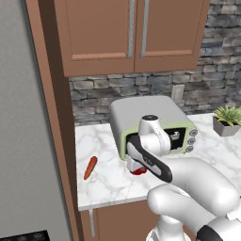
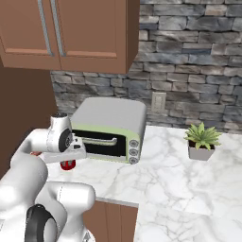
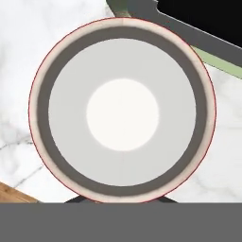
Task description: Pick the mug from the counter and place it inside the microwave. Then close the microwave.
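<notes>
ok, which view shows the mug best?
Hand view: the mug shows from straight above, white inside and red rim clear. Left base view shows a red sliver under the arm; right base view a small red patch below the wrist.

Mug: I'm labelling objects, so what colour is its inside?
White inside the mug, with a thin red rim edge; best in the hand view.

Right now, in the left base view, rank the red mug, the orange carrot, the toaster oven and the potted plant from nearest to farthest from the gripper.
1. Small red cylindrical mug: directly under the gripper, jaws shut on it.
2. Grey-and-pale-green toaster oven: just behind.
3. Orange carrot: off to the left on the marble counter.
4. Green potted plant: far right, by the stone wall.
</notes>
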